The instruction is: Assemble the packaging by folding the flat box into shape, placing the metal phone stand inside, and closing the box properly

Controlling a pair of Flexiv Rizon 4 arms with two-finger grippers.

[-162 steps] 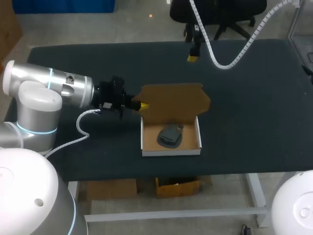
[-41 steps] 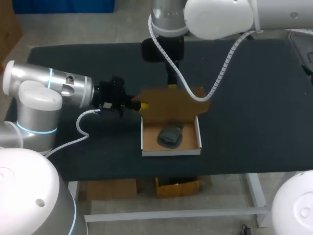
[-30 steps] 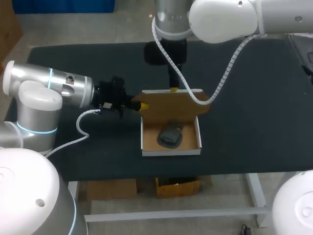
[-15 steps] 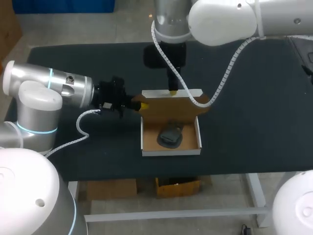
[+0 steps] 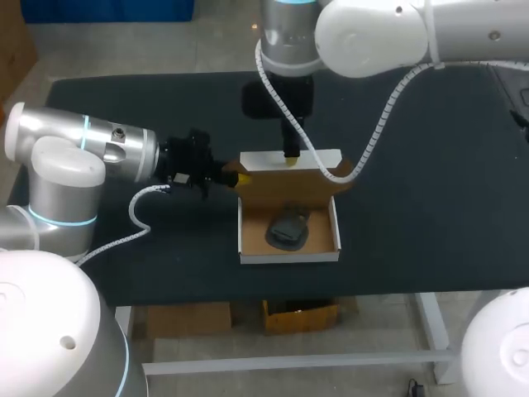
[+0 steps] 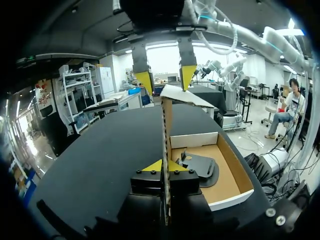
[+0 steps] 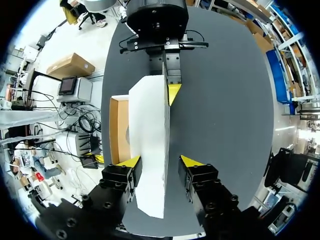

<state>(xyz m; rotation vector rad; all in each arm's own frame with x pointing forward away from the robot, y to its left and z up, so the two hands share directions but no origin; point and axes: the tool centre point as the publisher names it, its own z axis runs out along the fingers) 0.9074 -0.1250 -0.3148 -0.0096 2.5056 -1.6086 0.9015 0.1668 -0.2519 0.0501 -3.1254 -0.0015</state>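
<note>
Lid (image 5: pixel 281 186) upright (stand (image 5: pixel 288 228) inside box (image 5: pixel 240 233)), long axis sideways, left tool (image 6: pixel 165 165) pinching it, right tool (image 7: pixel 161 161) spread

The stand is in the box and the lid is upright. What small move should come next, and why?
Probably the right gripper should tip the lid down over the phone stand: it straddles the lid's top edge, open, and the left gripper clamps its side.

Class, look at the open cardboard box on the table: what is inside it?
A dark grey metal phone stand lies on the floor of the white-walled cardboard box. In the head view, the raised brown lid stands behind the interior.
</note>
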